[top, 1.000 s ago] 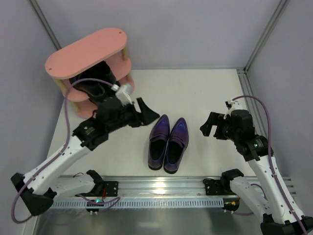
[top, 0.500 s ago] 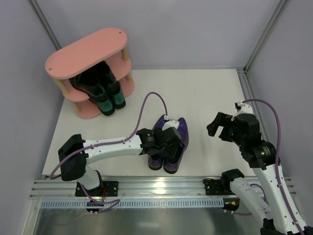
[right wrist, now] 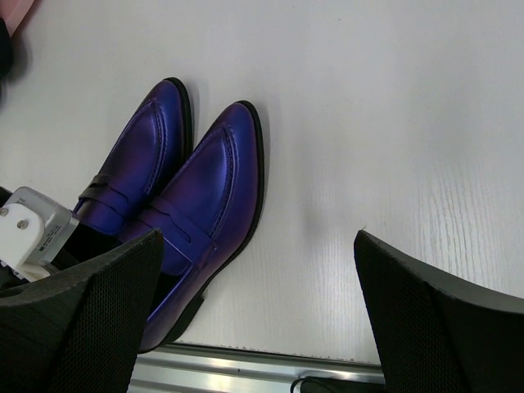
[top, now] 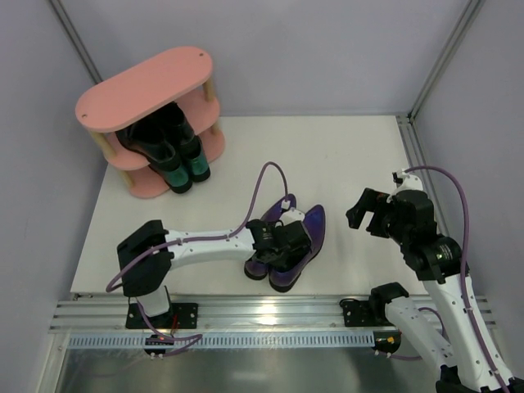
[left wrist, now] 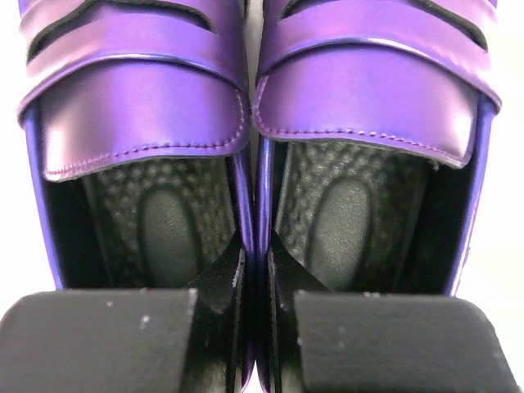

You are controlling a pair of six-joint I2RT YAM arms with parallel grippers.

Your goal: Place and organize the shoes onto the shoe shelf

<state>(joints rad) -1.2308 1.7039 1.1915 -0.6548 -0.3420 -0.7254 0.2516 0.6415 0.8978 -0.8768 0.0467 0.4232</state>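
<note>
My left gripper (left wrist: 255, 327) pinches the purple loafers (left wrist: 139, 106) by their touching inner walls, one finger inside each shoe, near the front edge of the white table (top: 344, 147). My right gripper (right wrist: 258, 270) hovers spread wide to the right of the pair, holding nothing. Far left, the pink shoe shelf (top: 143, 82) holds black shoes (top: 151, 141) and teal shoes (top: 187, 168) on its lower tiers.
</note>
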